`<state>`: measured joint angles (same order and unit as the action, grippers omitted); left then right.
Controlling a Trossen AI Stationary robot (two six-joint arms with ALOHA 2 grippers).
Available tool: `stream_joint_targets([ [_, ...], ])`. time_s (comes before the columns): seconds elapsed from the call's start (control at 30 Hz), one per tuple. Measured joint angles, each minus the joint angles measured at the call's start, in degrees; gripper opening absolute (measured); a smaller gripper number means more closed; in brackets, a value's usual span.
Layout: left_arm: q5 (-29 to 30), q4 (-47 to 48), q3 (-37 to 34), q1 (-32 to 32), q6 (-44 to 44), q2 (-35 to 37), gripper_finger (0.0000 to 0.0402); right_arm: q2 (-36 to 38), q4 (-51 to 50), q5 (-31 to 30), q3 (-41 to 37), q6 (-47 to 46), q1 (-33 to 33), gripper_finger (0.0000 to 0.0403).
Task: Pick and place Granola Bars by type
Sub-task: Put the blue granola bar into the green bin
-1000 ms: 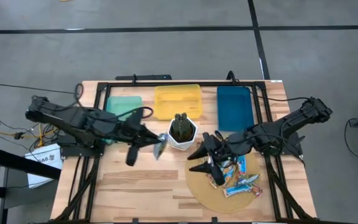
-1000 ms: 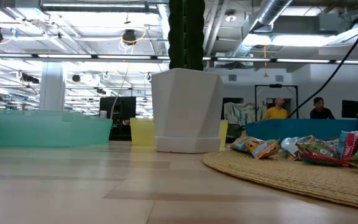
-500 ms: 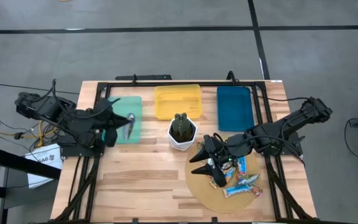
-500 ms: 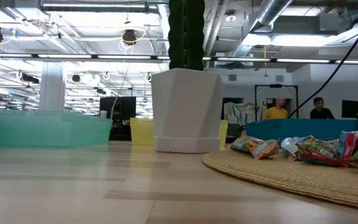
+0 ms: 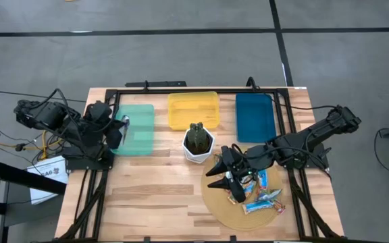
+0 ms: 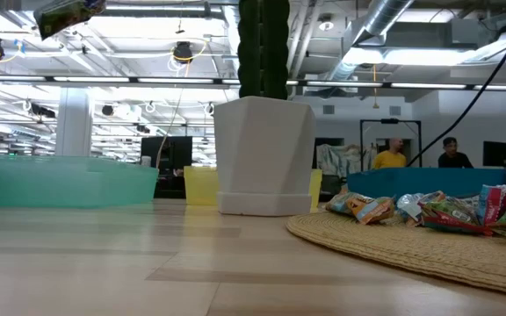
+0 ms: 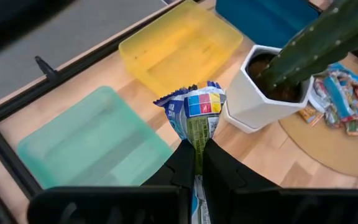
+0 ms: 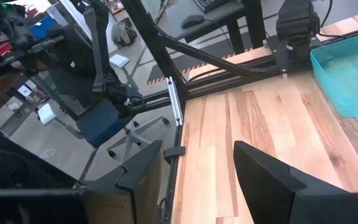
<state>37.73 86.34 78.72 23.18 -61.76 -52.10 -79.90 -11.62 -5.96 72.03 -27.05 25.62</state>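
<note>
Over the green bin's left edge: the left tool (image 7: 197,163) is clamping one granola bar (image 7: 196,118) between its dark fingers (image 7: 184,163), the bar standing up out of the grip with its crimped end uppermost.
Held bar: its wrapper is showing blue, white, red, yellow and green panels; in the low view it is hanging high at the upper left corner (image 6: 68,15), clear of the surface.
Green bin (image 5: 138,129): it is sitting at the back left of the wooden surface (image 5: 154,199), with the left tool (image 5: 122,125) hovering at its left rim.
Yellow bin (image 5: 193,110): it is lying just beside the green bin, at the back centre.
Blue bin (image 5: 254,116): it is lying to the right of the yellow one, at the back right.
Remaining granola bars (image 5: 261,192): they are lying heaped on the round woven mat (image 5: 223,206) at the front right, wrappers mixed in blue, orange and silver; the low view is showing the same heap (image 6: 437,211) along the mat's top.
Right tool (image 5: 225,175): it is hovering high over the mat's left part, just beside the heap, its fingers (image 8: 272,180) standing apart with nothing between them.
White pot (image 5: 198,145): it is standing upright between the yellow bin and the mat, holding a dark cactus (image 7: 319,38).
Room behind: two people (image 6: 391,155) are showing far off in the low view.
</note>
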Motion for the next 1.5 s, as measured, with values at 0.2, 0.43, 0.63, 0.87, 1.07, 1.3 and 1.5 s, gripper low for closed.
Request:
stream_joint_targets([
  [0.2,-0.17,0.27,0.00,0.00,0.17,-0.02,0.0008,-0.01,0.00,0.00,0.00,0.00,-0.28,0.0186],
  [0.43,-2.63,1.80,-2.74,-0.73,6.75,-1.67,0.0008,0.00,-1.10,0.00,0.00,0.00,-0.26,0.0182],
  [0.63,-5.74,3.52,-6.84,-3.75,16.51,-4.35,0.0009,0.00,-1.49,0.00,0.00,0.00,-0.28,0.0184],
  [0.87,-10.00,2.12,-13.77,-7.91,29.28,-7.00,0.0009,-0.01,-4.32,-0.04,0.00,0.01,-0.28,0.0179],
  [1.07,-12.06,-6.43,-21.96,-10.90,36.77,-7.72,0.0009,0.00,-7.15,-0.15,0.00,0.02,-0.28,0.0176],
  [1.3,-13.04,-14.37,-30.19,-13.95,46.92,-8.03,0.0009,0.00,-9.91,-0.42,0.00,0.02,-0.28,0.0175],
  [1.5,-17.80,-20.33,-35.05,-15.85,56.40,-8.27,0.0009,0.00,-11.13,-0.44,0.00,0.02,-0.28,0.0173],
])
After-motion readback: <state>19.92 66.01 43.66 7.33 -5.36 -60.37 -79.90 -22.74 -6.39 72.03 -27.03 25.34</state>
